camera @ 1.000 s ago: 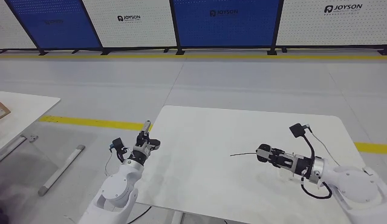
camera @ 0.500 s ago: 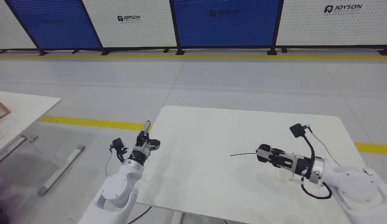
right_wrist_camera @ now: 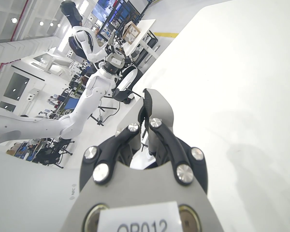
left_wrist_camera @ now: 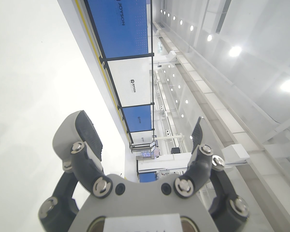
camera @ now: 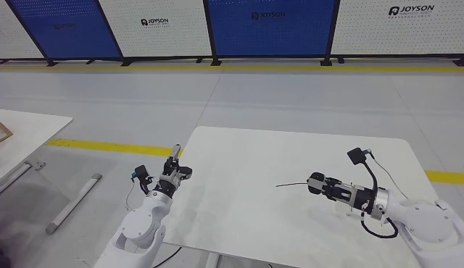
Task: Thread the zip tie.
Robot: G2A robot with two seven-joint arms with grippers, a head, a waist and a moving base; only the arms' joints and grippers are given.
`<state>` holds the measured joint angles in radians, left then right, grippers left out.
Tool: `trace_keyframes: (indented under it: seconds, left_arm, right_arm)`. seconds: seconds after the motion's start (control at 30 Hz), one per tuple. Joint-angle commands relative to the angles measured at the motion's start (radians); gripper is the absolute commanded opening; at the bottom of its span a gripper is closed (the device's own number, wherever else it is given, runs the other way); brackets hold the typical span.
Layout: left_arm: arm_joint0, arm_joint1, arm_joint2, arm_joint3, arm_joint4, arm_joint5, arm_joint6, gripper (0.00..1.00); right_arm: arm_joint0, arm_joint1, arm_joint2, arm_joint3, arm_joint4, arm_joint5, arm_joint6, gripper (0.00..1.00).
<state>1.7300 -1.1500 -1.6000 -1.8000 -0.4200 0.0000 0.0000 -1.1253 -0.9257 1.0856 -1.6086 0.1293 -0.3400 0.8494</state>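
Black zip tie [camera: 290,185] — thin, nearly straight strand; too small to make out head or teeth; one end pinched in right gripper [camera: 313,182], rest sticking out over white table [camera: 290,145] toward its middle; cannot tell if strand touches surface. Right gripper's fingers [right_wrist_camera: 159,109] pressed together on tie, over table's right half. Left gripper [left_wrist_camera: 142,126] spread wide, holding nothing — sits at table's left edge, well apart from tie, fingertips pointing toward far side.
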Motion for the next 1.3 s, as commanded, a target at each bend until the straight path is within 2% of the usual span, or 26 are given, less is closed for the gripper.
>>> trace_keyframes:
  seconds: [0.0,0.1,0.27,0.33,0.93,1.17,1.27]
  left_arm:
    - [0.0,0.0,0.0,0.0,0.0,0.0,0.0,1.0]
    - [0.0,0.0,0.0,0.0,0.0,0.0,0.0,1.0]
    - [0.0,0.0,0.0,0.0,0.0,0.0,0.0,1.0]
    - [0.0,0.0,0.0,0.0,0.0,0.0,0.0,1.0]
    - [0.0,0.0,0.0,0.0,0.0,0.0,0.0,1.0]
    - [0.0,0.0,0.0,0.0,0.0,0.0,0.0,1.0]
    - [0.0,0.0,0.0,0.0,0.0,0.0,0.0,1.0]
  right_arm:
    - [-0.003,0.0,0.001,-0.003,-0.006,0.001,-0.011,0.0]
    - [-0.01,-0.004,0.004,-0.023,-0.045,0.0,-0.067,0.0]
    - [-0.004,-0.005,0.011,-0.06,-0.108,0.0,-0.055,0.0]
    - [-0.004,-0.004,0.015,-0.054,-0.093,0.0,-0.025,0.0]
    - [-0.004,-0.004,0.015,-0.054,-0.093,0.0,-0.025,0.0]
    - [-0.002,-0.004,0.039,0.003,-0.034,0.0,0.019,0.0]
    - [0.0,-0.003,0.04,0.013,-0.079,0.0,0.03,0.0]
